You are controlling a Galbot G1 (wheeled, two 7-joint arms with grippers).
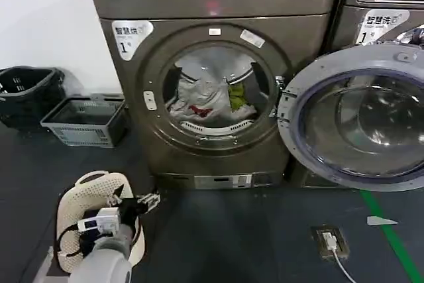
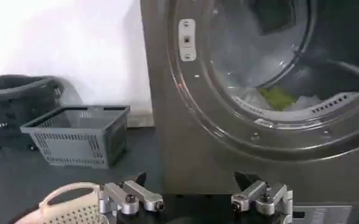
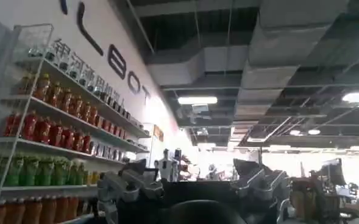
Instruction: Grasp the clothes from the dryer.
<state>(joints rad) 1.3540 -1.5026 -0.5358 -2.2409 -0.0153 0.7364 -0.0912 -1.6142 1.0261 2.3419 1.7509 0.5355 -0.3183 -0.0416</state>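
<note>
The dryer (image 1: 212,64) stands straight ahead, bronze-grey, its round door (image 1: 358,117) swung open to the right. Inside the drum lie the clothes (image 1: 205,97): white and pale grey fabric with a red patch and a lime-green piece (image 2: 277,97). My left gripper (image 1: 150,199) hangs low at the front left, open and empty, well short of the dryer's (image 2: 228,73) porthole and below it. In its wrist view the left gripper (image 2: 192,181) has its fingers spread wide apart. My right gripper (image 3: 191,170) is open, holds nothing and faces the room and ceiling.
A white perforated basket (image 1: 93,193) sits on the floor under my left arm. A grey basket (image 1: 86,120) and a black one (image 1: 26,91) stand by the left wall. A second machine (image 1: 384,4) is at right. A floor socket (image 1: 329,238) and green tape (image 1: 391,236) mark the dark floor.
</note>
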